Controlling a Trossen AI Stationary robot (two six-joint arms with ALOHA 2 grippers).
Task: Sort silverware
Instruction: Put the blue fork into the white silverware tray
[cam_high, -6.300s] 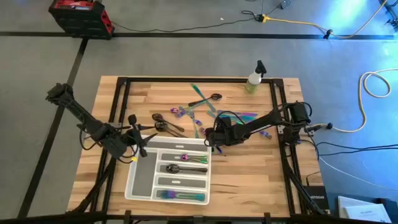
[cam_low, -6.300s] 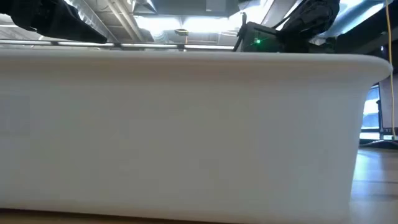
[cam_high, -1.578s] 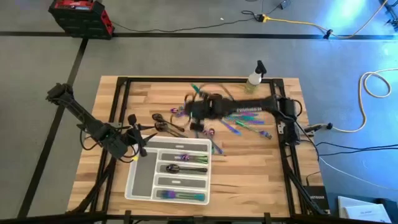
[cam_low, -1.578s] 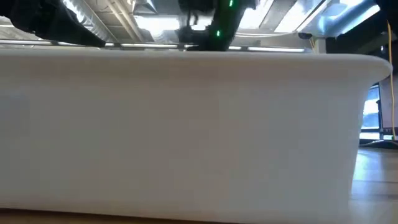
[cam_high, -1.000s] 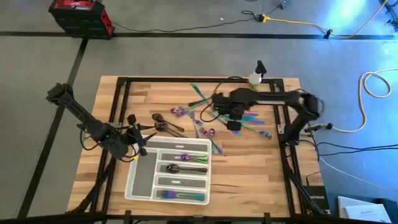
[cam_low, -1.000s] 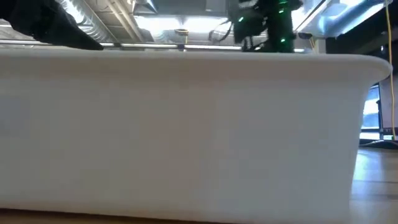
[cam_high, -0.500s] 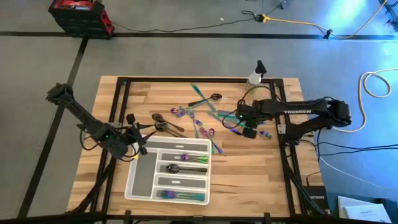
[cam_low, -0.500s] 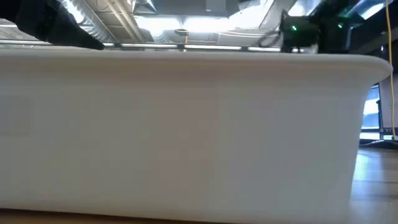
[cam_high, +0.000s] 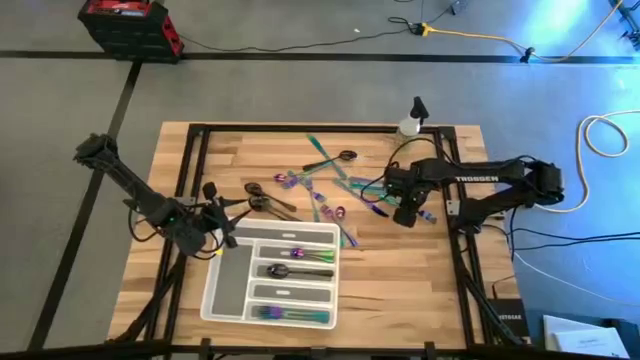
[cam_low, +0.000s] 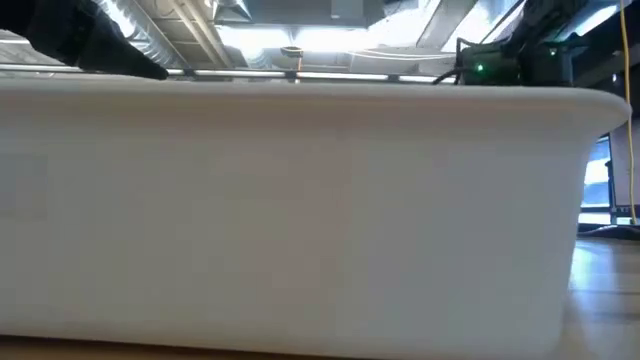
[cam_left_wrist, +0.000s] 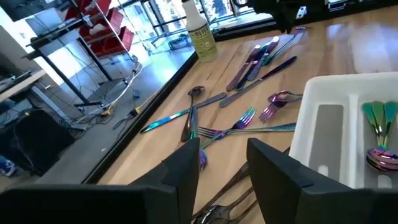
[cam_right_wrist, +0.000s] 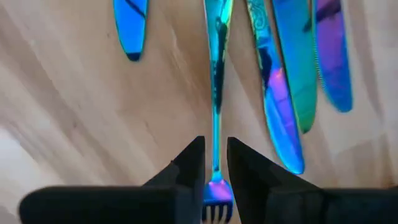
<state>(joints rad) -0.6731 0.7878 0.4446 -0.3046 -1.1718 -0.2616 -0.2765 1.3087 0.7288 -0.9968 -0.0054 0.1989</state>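
Note:
Iridescent and dark silverware lies scattered on the wooden table beyond a white compartment tray. The tray holds a few pieces. My right gripper is down on the right-hand cluster. In the right wrist view it is open over an iridescent fork that lies beside several knives. My left gripper hangs open at the tray's far left corner, with nothing between its fingers. My right gripper has the fork between its two open fingers at the neck, just behind the tines. The fingers come from above and point down, one on each side of the fork. The fork lies flat on the table, its handle stretching away from the fingers.
A spray bottle stands at the far edge, right of centre. The tray's white wall fills the low view. Bare wood lies right of the tray. Black frame rails run along the table's sides.
My right gripper has swung from the middle of the table toward the right edge and come over the right-hand cluster of knives and forks. The left arm has kept still.

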